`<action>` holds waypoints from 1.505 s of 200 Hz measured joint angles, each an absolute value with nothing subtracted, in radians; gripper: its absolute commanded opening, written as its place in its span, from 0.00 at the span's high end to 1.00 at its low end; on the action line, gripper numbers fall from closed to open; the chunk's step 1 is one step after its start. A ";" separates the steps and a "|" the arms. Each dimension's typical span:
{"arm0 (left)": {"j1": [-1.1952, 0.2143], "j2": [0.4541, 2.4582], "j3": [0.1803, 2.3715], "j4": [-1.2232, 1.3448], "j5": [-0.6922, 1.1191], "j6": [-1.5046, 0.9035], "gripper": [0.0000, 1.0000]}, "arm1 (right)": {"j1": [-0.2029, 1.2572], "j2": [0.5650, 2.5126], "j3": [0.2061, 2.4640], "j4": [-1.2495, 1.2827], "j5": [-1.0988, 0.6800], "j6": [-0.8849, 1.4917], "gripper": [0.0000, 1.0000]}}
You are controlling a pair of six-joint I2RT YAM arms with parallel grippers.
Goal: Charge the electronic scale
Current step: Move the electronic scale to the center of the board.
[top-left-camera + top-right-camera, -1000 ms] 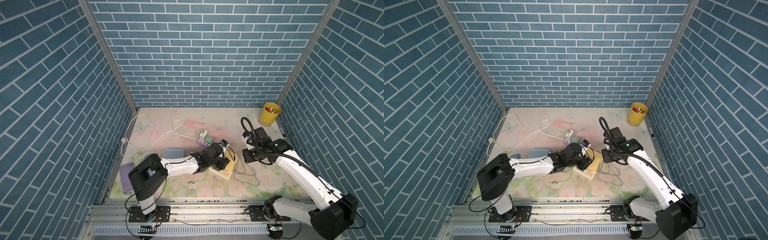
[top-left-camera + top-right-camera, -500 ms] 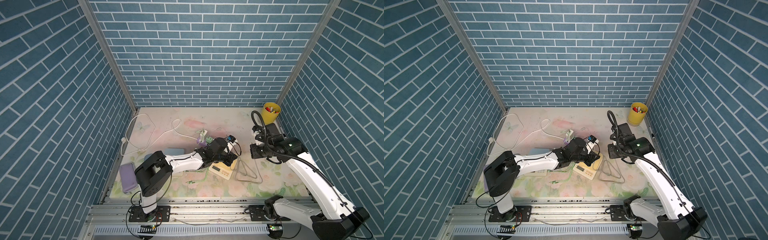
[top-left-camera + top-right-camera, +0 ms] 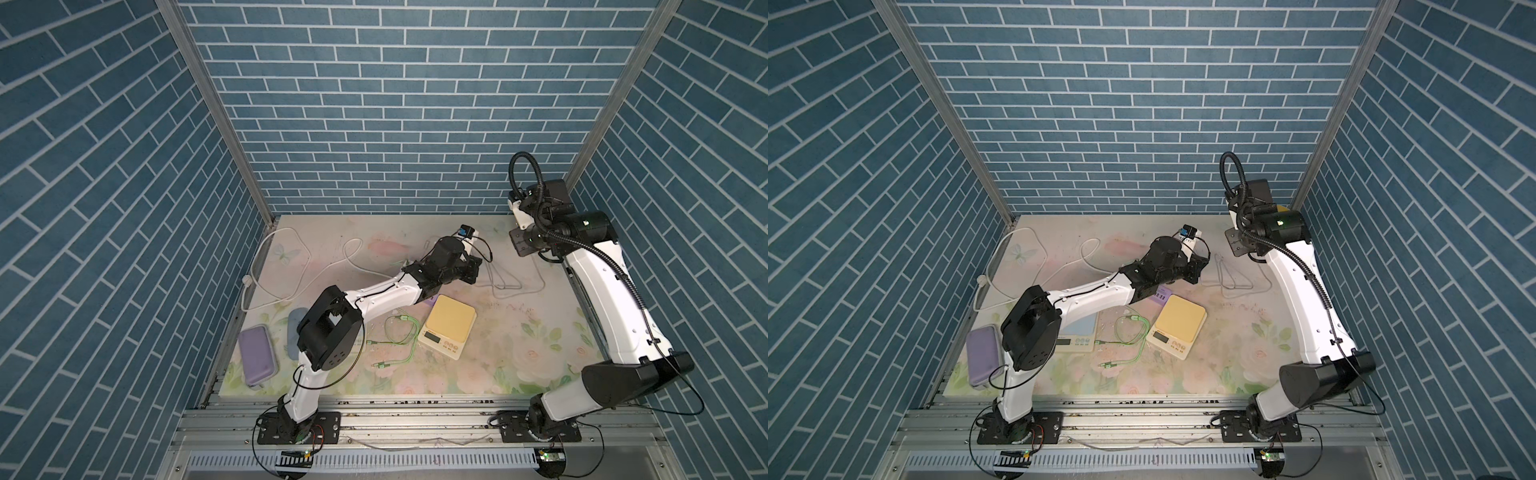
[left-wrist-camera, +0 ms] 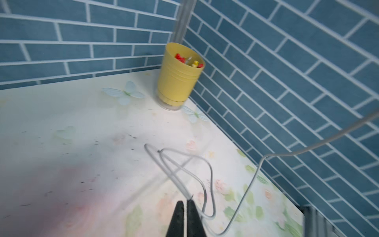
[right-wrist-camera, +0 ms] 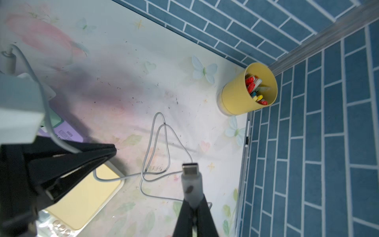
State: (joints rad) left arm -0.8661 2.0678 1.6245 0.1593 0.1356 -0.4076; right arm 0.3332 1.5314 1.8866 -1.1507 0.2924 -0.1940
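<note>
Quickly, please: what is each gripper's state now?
Left gripper: closed; whether it pinches the grey cable cannot be told.
Right gripper: closed on the cable's plug.

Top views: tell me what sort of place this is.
Probably a robot test cell, not a home: left arm and right arm bolted to an aluminium rail, brick-print panels boxing in a floral table, a yellow electronic scale laid out.

It was a robot lab cell: a left arm (image 3: 386, 295) and right arm (image 3: 598, 299) bolted to an aluminium rail (image 3: 415, 419), a floral mat (image 3: 519, 353), and printed brick panels (image 3: 395, 104) on three sides.
</note>
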 measured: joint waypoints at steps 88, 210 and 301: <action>-0.825 1.958 1.368 0.061 0.148 -0.386 0.37 | 0.605 1.448 1.326 -1.194 0.176 0.049 1.00; -0.814 1.706 1.031 0.038 0.342 -0.345 0.34 | 0.872 1.551 1.124 -1.216 -0.011 0.258 1.00; -0.810 1.694 0.897 -0.033 0.389 -0.315 0.34 | 0.896 1.678 0.984 -0.999 0.065 0.407 1.00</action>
State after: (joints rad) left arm -0.8097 1.6936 0.8967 -0.0330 0.3885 -0.3149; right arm 0.8955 1.6783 0.9844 -0.9989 0.0650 0.4068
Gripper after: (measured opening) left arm 0.663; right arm 0.066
